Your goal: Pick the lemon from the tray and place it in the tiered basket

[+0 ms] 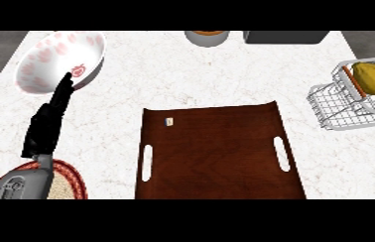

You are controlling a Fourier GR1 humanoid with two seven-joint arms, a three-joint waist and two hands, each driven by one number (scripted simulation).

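Tray lies dark and wooden on the pale marbled surface, with a slot handle near each of its side edges and a small pale label near its far left corner. Nothing else sits on the tray.

Far right of the tray, well apart from it, stands the white wire basket. The lemon rests in the basket's upper tier at the view's right edge, yellow, partly cut off by the edge, with an orange strip just beside it that I cannot identify.

My left hand shows left of the tray, apart from it, its fingers straight and together, holding nothing. The tips reach the near rim of a white bowl with pink flowers, which stands tilted, far left of the tray; I cannot tell whether they touch it. My grey forearm crosses a round woven mat with a red rim, near left of the tray.

Beyond the tray, at the surface's far edge, sit a grey round pot and a dark box, both partly cut off. My right hand does not show.
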